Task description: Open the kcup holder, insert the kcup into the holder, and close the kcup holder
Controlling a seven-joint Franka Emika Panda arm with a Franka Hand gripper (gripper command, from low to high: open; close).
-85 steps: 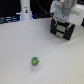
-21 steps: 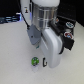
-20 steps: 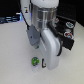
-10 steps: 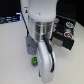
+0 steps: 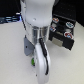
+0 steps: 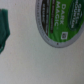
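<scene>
The kcup [image 6: 57, 20] fills much of the wrist view, close below the camera; its round green top has white lettering and a whitish rim. In the exterior view only a sliver of the kcup [image 5: 33, 61] shows on the white table beside my white arm. My gripper [image 5: 30, 54] hangs low right over it, mostly hidden by the arm, and its fingers cannot be made out. The kcup holder [image 5: 62, 32], a black box with pale label panels, stands behind at the exterior view's right with its drawer open.
A blurred teal shape [image 6: 5, 32] sits at the edge of the wrist view; I cannot tell what it is. The white table [image 5: 67, 65] spreads around the arm. Dark equipment [image 5: 9, 19] lines the back at the exterior view's left.
The arm has swung from beside the kcup holder across the table and come down over the kcup, which is now almost hidden behind it in the exterior view.
</scene>
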